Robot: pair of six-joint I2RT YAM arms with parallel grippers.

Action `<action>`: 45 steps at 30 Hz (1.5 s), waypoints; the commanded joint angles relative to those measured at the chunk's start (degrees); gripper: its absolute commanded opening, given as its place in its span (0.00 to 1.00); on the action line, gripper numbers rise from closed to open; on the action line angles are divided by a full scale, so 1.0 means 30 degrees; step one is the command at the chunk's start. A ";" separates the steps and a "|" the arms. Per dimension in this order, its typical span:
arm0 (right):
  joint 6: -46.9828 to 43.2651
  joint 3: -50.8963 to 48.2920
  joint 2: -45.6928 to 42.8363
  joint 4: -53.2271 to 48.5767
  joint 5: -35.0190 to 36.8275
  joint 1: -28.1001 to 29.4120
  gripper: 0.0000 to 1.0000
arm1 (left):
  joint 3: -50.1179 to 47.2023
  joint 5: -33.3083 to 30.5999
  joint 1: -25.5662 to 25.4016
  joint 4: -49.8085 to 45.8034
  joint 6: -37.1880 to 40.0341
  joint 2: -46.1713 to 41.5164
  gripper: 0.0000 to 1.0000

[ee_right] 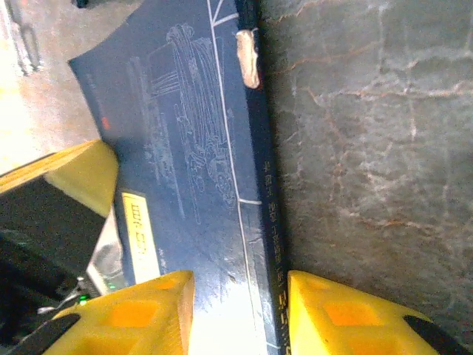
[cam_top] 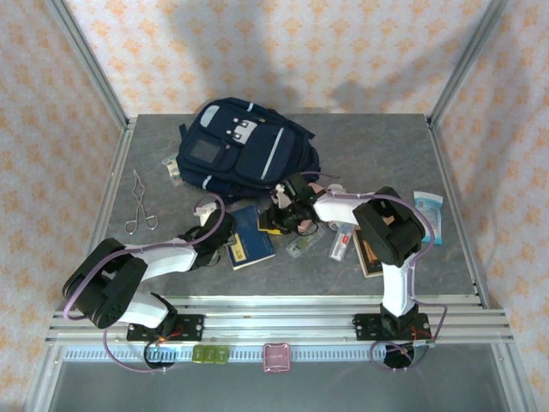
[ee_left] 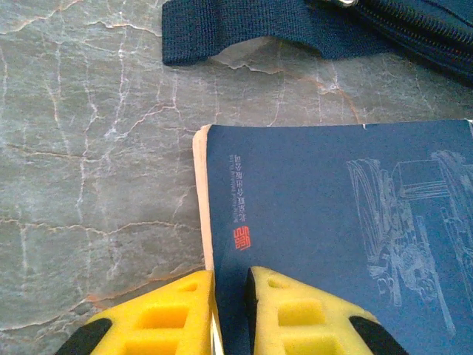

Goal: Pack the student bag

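Your left gripper [ee_left: 230, 296] is closed down narrow on one edge of the blue book [ee_left: 332, 222], a thin pinch on cover and pages. Your right gripper [ee_right: 240, 296] straddles the spine at a middling gap, and you cannot tell whether its pads bear on it. The student bag [cam_top: 244, 142] lies front-up toward the far edge of the tabletop [cam_top: 386, 146], left of middle, just beyond the book. With two grippers at one book, any unmatched pull could peel the cover or slip that thin pinch. A bag strap [ee_left: 244, 29] lies just past the book and could catch its corner. Small items [cam_top: 339, 245] crowd the book's right side and tongs [cam_top: 140, 206] lie near the left edge; the far-right corner is bare, so swing there.
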 commanded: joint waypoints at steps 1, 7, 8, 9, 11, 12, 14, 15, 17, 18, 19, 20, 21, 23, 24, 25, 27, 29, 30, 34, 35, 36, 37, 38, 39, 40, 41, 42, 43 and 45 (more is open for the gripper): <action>0.1997 -0.0552 -0.1126 0.5382 -0.3664 0.0405 0.36 | -0.0828 0.2004 -0.0269 -0.0974 -0.0132 0.0296 0.15; 0.4479 -0.2056 -0.1180 0.9815 -0.4637 0.0918 0.36 | -0.0974 0.2107 -0.0264 -0.0886 -0.0249 0.0293 0.15; 0.4633 -0.2115 -0.1212 0.9798 -0.4216 0.0962 0.36 | -0.0976 0.2106 -0.0264 -0.0929 -0.0278 0.0300 0.15; 0.4195 -0.1831 -0.1156 0.8719 -0.3652 0.0963 0.36 | -0.1002 0.2105 -0.0264 -0.0943 -0.0278 0.0265 0.15; 0.3316 -0.1346 -0.0934 0.6930 -0.2753 0.0967 0.32 | -0.0991 0.2054 -0.0264 -0.0997 -0.0333 0.0107 0.15; 0.3208 -0.1305 -0.0893 0.6566 -0.2406 0.0936 0.28 | -0.0980 0.1997 -0.0264 -0.1072 -0.0365 -0.0030 0.15; 0.3163 -0.1393 -0.0970 0.6195 -0.1974 0.0724 0.10 | -0.1005 0.1885 -0.0264 -0.1227 -0.0450 -0.0630 0.19; 0.3098 -0.1364 -0.1023 0.6032 -0.1909 0.0596 0.05 | -0.0963 0.1743 -0.0264 -0.1398 -0.0508 -0.1085 0.24; 0.2795 -0.1237 -0.1482 0.5574 -0.1886 0.0303 0.00 | -0.0740 0.1347 -0.0246 -0.2000 -0.0556 -0.2418 0.37; 0.2537 -0.1070 -0.1755 0.5195 -0.1813 0.0165 0.00 | -0.0587 0.1159 -0.0235 -0.2279 -0.0520 -0.3092 0.43; 0.2107 -0.0774 -0.2106 0.4622 -0.1755 0.0023 0.00 | -0.0385 0.0869 -0.0236 -0.2534 -0.0415 -0.3965 0.47; 0.1577 -0.0397 -0.2503 0.3956 -0.1739 -0.0125 0.00 | -0.0160 0.0574 -0.0257 -0.2822 -0.0274 -0.4710 0.53; 0.1096 0.0076 -0.2849 0.3165 -0.1781 -0.0298 0.00 | -0.0009 0.0361 -0.0206 -0.2945 -0.0117 -0.5628 0.56; 0.0152 0.0853 -0.3559 0.1972 -0.1645 -0.0637 0.00 | 0.0510 0.0129 -0.0047 -0.3051 0.0470 -0.7281 0.65; -0.0043 0.1066 -0.3780 0.1723 -0.1582 -0.0778 0.00 | 0.0686 0.0115 0.0047 -0.3046 0.0828 -0.7904 0.70; -0.0262 0.1367 -0.4078 0.1422 -0.1523 -0.0967 0.00 | 0.0976 0.0157 0.0161 -0.2941 0.1328 -0.8518 0.74; -0.0846 0.2006 -0.4493 0.0723 -0.1291 -0.1337 0.00 | 0.1596 0.0336 0.0414 -0.2774 0.2051 -0.9489 0.82; -0.1463 0.2530 -0.4954 0.0221 -0.0940 -0.1717 0.00 | 0.2167 0.1081 0.0803 -0.2268 0.2690 -1.0158 0.92; -0.1642 0.2636 -0.5186 0.0168 -0.0817 -0.1861 0.00 | 0.2414 0.1598 0.1062 -0.2064 0.2897 -1.0299 0.95; -0.3286 0.2724 -0.6802 0.0305 0.0519 -0.2376 0.00 | 0.3809 0.5299 0.2207 -0.1337 0.4299 -1.0204 0.98; -0.4132 0.2952 -0.7280 -0.0135 0.1182 -0.2474 0.00 | 0.4088 0.6448 0.2524 -0.1108 0.4447 -1.0098 0.99; -0.4600 0.3193 -0.7516 -0.0452 0.1039 -0.2615 0.00 | 0.4279 0.7429 0.2766 -0.0873 0.4522 -0.9985 0.99; -0.4896 0.3461 -0.7675 -0.0688 0.0205 -0.2887 0.00 | 0.4476 0.8439 0.3113 -0.0641 0.4570 -0.9813 0.99; -0.5022 0.3615 -0.7793 -0.0750 -0.0946 -0.3126 0.00 | 0.4586 0.9501 0.3410 -0.0342 0.4613 -0.9653 0.99; -0.5034 0.3668 -0.7874 -0.0614 -0.2127 -0.3327 0.00 | 0.4620 1.0446 0.3672 0.0036 0.4565 -0.9542 0.99; -0.5087 0.3632 -0.8055 -0.0411 -0.3430 -0.3452 0.00 | 0.4570 1.1628 0.3971 0.0591 0.4414 -0.9429 0.99; -0.5300 0.3568 -0.8239 -0.0256 -0.4495 -0.3461 0.00 | 0.4484 1.2634 0.4253 0.1268 0.4179 -0.9350 0.99; -0.5502 0.3607 -0.8366 -0.0300 -0.5109 -0.3461 0.00 | 0.4378 1.3639 0.4464 0.1860 0.3989 -0.9248 0.99; -0.5708 0.3549 -0.8547 -0.0294 -0.5729 -0.3461 0.00 | 0.4369 1.4479 0.4645 0.2301 0.3890 -0.9133 0.99; -0.5827 0.3307 -0.8931 0.0197 -0.7242 -0.3461 0.00 | 0.4341 1.5187 0.4846 0.2679 0.3847 -0.9082 0.99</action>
